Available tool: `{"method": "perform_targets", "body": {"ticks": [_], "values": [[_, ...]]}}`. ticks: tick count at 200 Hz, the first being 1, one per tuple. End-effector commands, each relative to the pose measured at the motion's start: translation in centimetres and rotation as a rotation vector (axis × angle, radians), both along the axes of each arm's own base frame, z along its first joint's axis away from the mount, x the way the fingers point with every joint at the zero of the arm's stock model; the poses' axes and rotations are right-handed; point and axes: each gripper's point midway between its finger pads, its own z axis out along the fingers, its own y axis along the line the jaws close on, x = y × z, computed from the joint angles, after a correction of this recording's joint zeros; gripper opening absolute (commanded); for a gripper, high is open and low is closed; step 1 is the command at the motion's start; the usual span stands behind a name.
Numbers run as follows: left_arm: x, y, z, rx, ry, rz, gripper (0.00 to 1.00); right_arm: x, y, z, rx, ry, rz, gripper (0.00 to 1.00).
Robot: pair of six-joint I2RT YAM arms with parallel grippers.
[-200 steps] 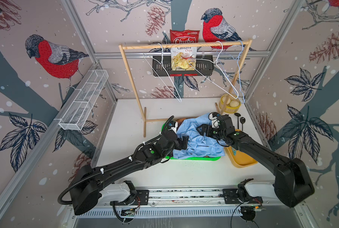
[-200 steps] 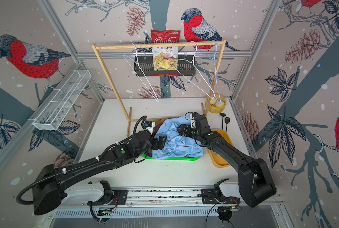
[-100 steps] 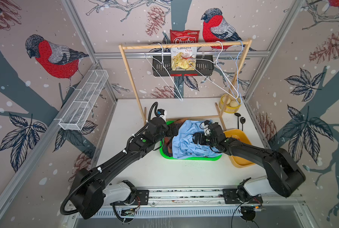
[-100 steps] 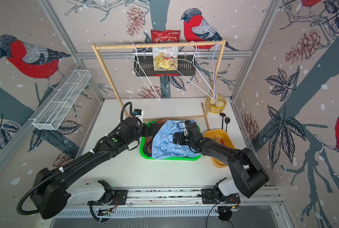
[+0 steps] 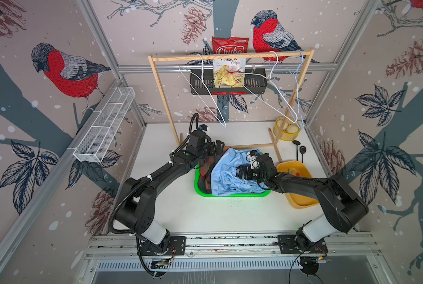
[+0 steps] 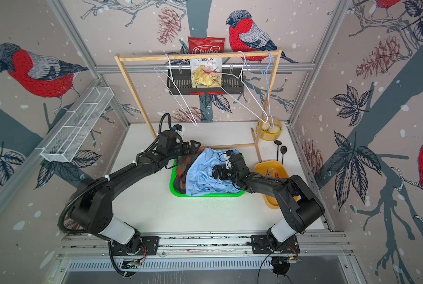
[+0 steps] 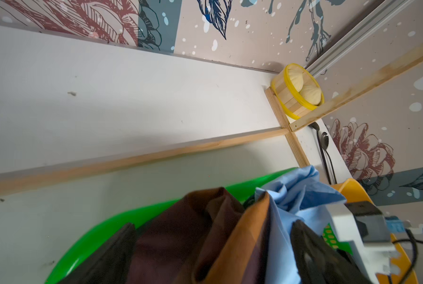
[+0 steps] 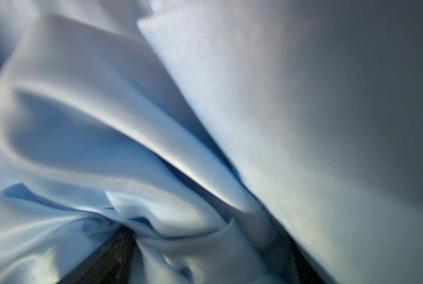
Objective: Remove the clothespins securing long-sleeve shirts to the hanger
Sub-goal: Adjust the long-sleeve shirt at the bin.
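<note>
The left tool (image 5: 216,147) has drawn back to the far-left corner of the green tray (image 5: 230,195), baring the dark plaid shirt (image 5: 205,169). The right tool (image 5: 241,171) sits low on the crumpled light blue shirt (image 5: 226,172). Both stand spread wide, apparently pinching nothing. The wire hangers (image 5: 205,91) hang bare, so unpinning looks finished.

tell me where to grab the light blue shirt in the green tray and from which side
Pinch a raised fold near the middle of the light blue shirt, coming down from above. It lies crumpled on top of the pile in the green tray, its edges tucked against the rim and the plaid shirt, while the creases stand up free. The right hand is nearest.
</note>
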Motion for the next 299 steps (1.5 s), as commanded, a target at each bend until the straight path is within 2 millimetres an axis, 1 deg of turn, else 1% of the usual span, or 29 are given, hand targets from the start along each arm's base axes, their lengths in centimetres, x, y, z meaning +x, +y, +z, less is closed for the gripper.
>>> {"method": "perform_targets", "body": {"ticks": [1, 16, 23, 35, 44, 63, 78, 95, 107, 122, 124, 128, 141, 152, 168, 177, 204, 235, 260, 270, 272, 278, 299], "values": [[0.4, -1.8, -0.4, 0.011, 0.002, -0.122, 0.96, -4.4, -2.1, -4.7, -0.126, 0.225, 0.023, 0.99], [0.4, -3.1, -1.2, -0.007, 0.047, -0.161, 0.96, -4.5, -2.4, -5.1, -0.136, 0.234, 0.021, 0.98], [0.4, -3.2, -2.0, -0.006, 0.065, -0.160, 0.95, -4.5, -2.4, -5.1, -0.138, 0.235, 0.023, 0.98], [0.0, -3.3, -3.1, 0.000, 0.096, -0.163, 0.90, -4.4, -2.3, -5.0, -0.140, 0.234, 0.024, 0.99], [-0.6, -3.5, -3.5, 0.008, 0.103, -0.165, 0.85, -4.2, -2.4, -5.0, -0.148, 0.235, 0.022, 0.98], [-2.6, -3.9, -5.1, 0.039, 0.124, -0.171, 0.75, -4.3, -2.5, -5.2, -0.159, 0.243, 0.022, 0.98], [-4.0, -4.3, -6.2, 0.055, 0.151, -0.174, 0.65, -4.4, -2.5, -5.2, -0.163, 0.248, 0.025, 0.98], [-5.3, -4.9, -7.1, 0.060, 0.162, -0.166, 0.52, -4.5, -2.6, -5.2, -0.168, 0.253, 0.024, 0.99], [-5.9, -5.1, -8.1, 0.058, 0.184, -0.158, 0.47, -4.6, -2.6, -5.1, -0.168, 0.255, 0.027, 0.99], [-6.2, -5.1, -10.1, 0.056, 0.234, -0.131, 0.41, -4.7, -2.3, -5.1, -0.161, 0.267, 0.037, 0.99], [-6.5, -4.8, -11.0, 0.062, 0.252, -0.126, 0.40, -4.8, -2.3, -5.1, -0.158, 0.269, 0.037, 0.99], [-6.8, -4.5, -11.9, 0.067, 0.273, -0.115, 0.38, -4.8, -2.2, -5.3, -0.157, 0.275, 0.039, 0.99], [-7.3, -4.2, -14.1, 0.075, 0.316, -0.085, 0.34, -5.0, -2.1, -5.2, -0.145, 0.285, 0.043, 0.99], [-7.8, -3.6, -15.8, 0.103, 0.338, -0.046, 0.31, -5.0, -2.0, -4.7, -0.133, 0.277, 0.041, 1.00], [-8.5, -2.2, -18.2, 0.137, 0.372, 0.033, 0.30, -4.7, -1.7, -2.6, -0.091, 0.248, 0.049, 1.00], [-8.9, -1.5, -19.2, 0.144, 0.386, 0.066, 0.30, -4.6, -1.6, -1.2, -0.073, 0.234, 0.050, 1.00], [-9.6, 0.1, -20.9, 0.192, 0.396, 0.134, 0.30, -4.8, -1.9, 2.8, -0.046, 0.206, 0.053, 1.00], [-9.9, 0.6, -21.5, 0.198, 0.400, 0.167, 0.32, -4.6, -3.0, 6.8, -0.012, 0.203, 0.053, 1.00], [-9.9, 1.0, -21.4, 0.190, 0.398, 0.201, 0.32, -4.3, -4.4, 8.9, -0.015, 0.202, 0.035, 1.00], [-9.9, 1.2, -21.5, 0.187, 0.401, 0.212, 0.33, -3.8, -5.2, 9.5, -0.026, 0.193, 0.015, 1.00], [-9.9, 1.2, -21.5, 0.188, 0.402, 0.211, 0.33, -3.8, -5.3, 10.3, -0.018, 0.173, 0.011, 1.00], [-9.9, 1.1, -21.4, 0.184, 0.402, 0.213, 0.33, -3.5, -5.9, 11.1, -0.010, 0.153, -0.009, 1.00], [-10.0, 0.9, -21.4, 0.176, 0.406, 0.209, 0.34, -1.7, -7.7, 12.8, 0.013, 0.098, -0.084, 1.00]]}}
